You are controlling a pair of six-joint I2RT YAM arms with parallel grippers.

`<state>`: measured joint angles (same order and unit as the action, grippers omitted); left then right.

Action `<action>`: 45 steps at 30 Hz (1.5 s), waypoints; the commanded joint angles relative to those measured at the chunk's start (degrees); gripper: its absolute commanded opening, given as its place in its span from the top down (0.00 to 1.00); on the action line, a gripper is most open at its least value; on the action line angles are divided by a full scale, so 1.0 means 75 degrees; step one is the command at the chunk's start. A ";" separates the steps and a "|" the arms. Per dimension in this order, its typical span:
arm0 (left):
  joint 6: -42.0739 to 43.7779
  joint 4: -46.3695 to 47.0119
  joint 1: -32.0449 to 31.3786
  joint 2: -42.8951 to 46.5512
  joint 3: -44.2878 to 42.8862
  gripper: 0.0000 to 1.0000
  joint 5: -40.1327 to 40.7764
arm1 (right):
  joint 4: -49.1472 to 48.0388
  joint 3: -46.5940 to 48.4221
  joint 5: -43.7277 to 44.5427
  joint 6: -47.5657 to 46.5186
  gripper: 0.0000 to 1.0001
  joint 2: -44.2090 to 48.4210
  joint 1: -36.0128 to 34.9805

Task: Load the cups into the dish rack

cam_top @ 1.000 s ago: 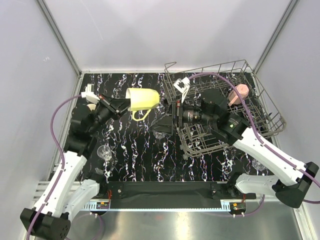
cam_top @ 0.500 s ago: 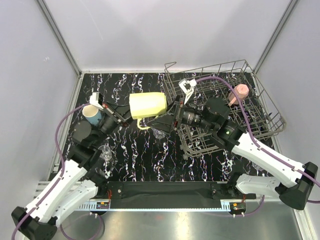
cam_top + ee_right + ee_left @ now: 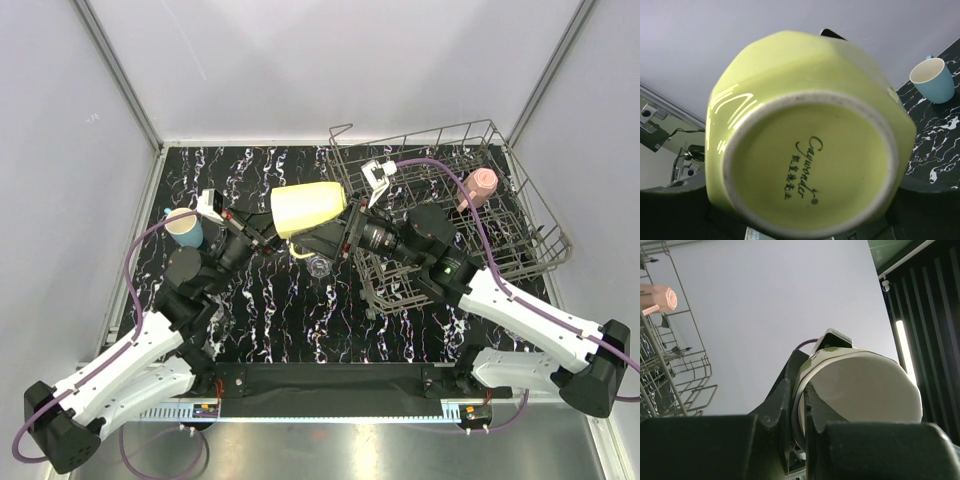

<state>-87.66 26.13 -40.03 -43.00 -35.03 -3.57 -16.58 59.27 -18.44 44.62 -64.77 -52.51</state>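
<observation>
Blue mug [image 3: 183, 228] upright on the table [image 3: 285, 310], just left of left gripper [image 3: 266, 236]. Left arm reaches up and right, its gripper pinching the rim wall of the yellow mug [image 3: 308, 207], held on its side in the air. Clear glass [image 3: 318, 266] on the table below the mug, between both grippers. Right gripper [image 3: 338, 232] points left at the mug's base, jaws either side; can't tell if they grip. Rack [image 3: 520, 215] behind right gripper, pink mug [image 3: 482, 186] in it.

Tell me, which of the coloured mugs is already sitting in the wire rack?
The pink mug, at the far right of the rack. The yellow mug is held in mid-air; the blue mug stands on the table, far left.
</observation>
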 commanded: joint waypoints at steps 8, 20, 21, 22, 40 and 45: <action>0.1152 0.0654 -0.0299 -0.0196 -0.0427 1.00 0.0183 | 0.0474 0.0582 0.0454 0.0261 1.00 -0.0246 -0.0147; 0.2336 -0.0461 -0.0358 0.0461 -0.0815 1.00 0.0910 | 0.0185 0.0419 0.0607 0.0285 0.47 -0.0129 -0.0147; 0.2255 -0.0391 -0.0358 0.0449 -0.0756 1.00 0.0864 | 0.0090 0.0360 0.0595 0.0308 0.37 -0.0083 -0.0147; 0.2208 -0.0332 -0.0358 0.0449 -0.0709 1.00 0.0852 | -0.0015 0.0325 0.0572 0.0308 0.37 -0.0082 -0.0147; 0.1996 -0.0728 -0.0358 0.0319 -0.0849 0.70 0.0757 | -0.0661 0.0079 0.0254 0.0145 1.00 0.0210 -0.0147; 0.2418 -0.2157 -0.0358 0.0799 -0.0873 0.11 0.1272 | 0.0509 0.0125 0.1238 -0.0277 1.00 0.0679 -0.0147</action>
<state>-72.40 15.31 -42.28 -39.68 -39.13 3.77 -13.45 58.59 -15.79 47.22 -63.72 -53.93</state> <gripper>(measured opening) 0.838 0.235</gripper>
